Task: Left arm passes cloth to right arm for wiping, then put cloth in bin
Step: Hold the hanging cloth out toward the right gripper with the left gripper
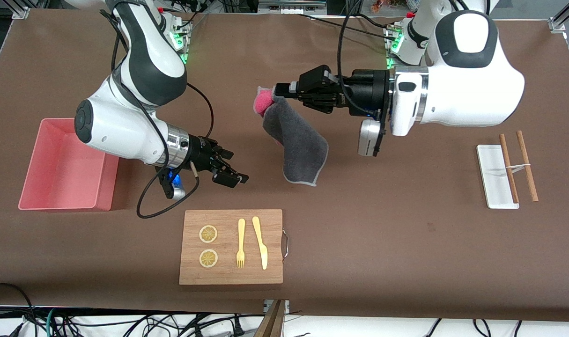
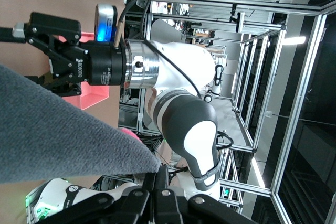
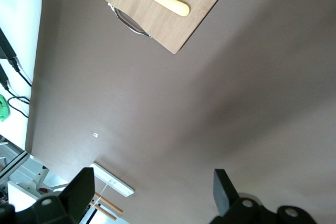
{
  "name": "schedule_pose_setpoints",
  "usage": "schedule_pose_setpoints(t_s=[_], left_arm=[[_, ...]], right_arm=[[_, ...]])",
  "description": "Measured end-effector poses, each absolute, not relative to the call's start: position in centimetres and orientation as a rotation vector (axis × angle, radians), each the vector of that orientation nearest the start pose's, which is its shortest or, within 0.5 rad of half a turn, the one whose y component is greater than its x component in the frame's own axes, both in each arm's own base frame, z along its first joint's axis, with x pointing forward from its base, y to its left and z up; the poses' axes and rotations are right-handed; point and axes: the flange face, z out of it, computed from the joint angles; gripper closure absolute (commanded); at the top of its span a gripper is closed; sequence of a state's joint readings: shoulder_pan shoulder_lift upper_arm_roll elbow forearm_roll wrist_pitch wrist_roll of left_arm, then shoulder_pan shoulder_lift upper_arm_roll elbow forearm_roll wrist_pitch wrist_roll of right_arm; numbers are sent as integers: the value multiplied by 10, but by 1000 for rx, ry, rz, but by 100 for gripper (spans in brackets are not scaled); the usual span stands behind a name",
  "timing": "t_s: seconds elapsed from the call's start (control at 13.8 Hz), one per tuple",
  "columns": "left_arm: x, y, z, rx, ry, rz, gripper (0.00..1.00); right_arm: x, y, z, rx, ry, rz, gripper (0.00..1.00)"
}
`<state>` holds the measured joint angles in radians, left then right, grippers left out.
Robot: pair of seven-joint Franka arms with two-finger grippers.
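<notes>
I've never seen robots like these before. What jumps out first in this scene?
The left gripper holds up a cloth, grey with a flash of pink, which hangs in the air over the middle of the table. The right gripper waits open beside it, above the wooden cutting board that carries a yellow fork, a knife and lemon slices. A pink bin sits at the right arm's end of the table.

We see a wooden cutting board (image 1: 231,246) at lower centre of the front view, carrying two lemon slices (image 1: 208,234), a yellow fork (image 1: 240,243) and knife (image 1: 260,242). At mid-right, a small rack stands, with a white base and two wooden bars.
</notes>
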<state>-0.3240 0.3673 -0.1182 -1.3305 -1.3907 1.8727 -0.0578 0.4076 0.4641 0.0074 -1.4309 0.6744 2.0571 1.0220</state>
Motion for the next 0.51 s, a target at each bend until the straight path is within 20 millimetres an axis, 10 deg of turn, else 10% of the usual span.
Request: schedule_pose_setpoints(t_s=[0.51], left_arm=[[587, -363, 582, 1897, -291, -180, 100]], right_arm=[[645, 319, 473, -2269, 1071, 350, 0]])
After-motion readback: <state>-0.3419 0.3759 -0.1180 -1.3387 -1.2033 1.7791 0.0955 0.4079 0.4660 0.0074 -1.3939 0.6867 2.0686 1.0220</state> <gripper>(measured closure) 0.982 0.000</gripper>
